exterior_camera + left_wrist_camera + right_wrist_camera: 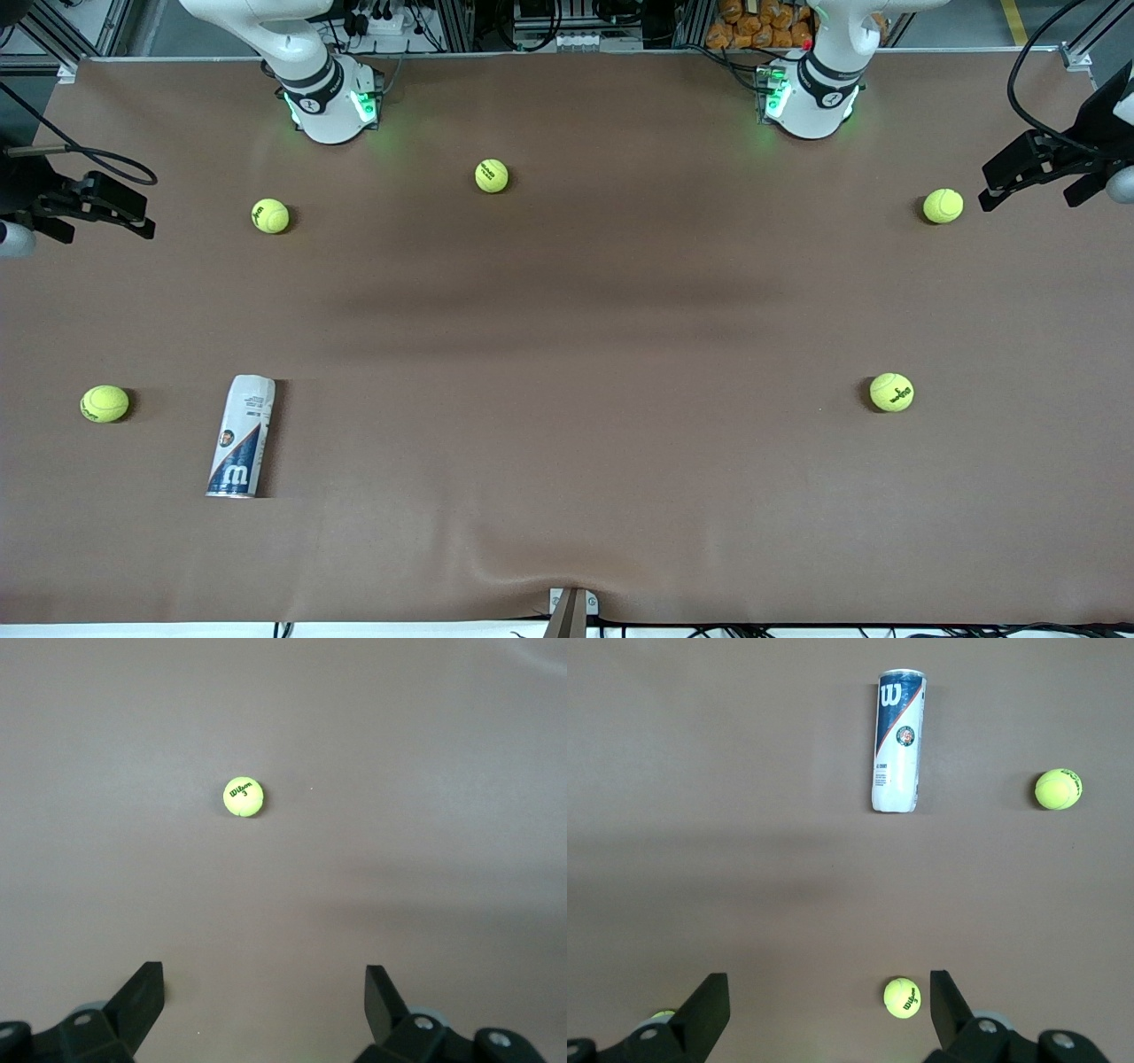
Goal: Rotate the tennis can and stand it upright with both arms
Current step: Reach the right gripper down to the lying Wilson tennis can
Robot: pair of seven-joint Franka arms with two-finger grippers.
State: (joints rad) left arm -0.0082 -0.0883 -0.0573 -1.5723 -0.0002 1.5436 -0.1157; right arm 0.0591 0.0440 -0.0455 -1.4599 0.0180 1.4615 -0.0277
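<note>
The tennis can point(241, 436) lies on its side on the brown table, near the front camera at the right arm's end. Its navy "W" end and silvery rim point toward the front camera. It also shows in the right wrist view point(897, 740). My right gripper point(140, 217) is open and empty, held high over the table's edge at the right arm's end, well apart from the can; it also shows in its wrist view point(828, 997). My left gripper point(997, 186) is open and empty, held high over the left arm's end point(264, 992). The can is out of the left wrist view.
Several yellow-green tennis balls lie scattered. One ball point(104, 403) lies beside the can point(1058, 788). One ball point(269, 215) lies under the right gripper's view point(902, 997). Others are a middle ball point(491, 175), a ball point(943, 206) by the left gripper and a ball point(891, 392) point(243, 796).
</note>
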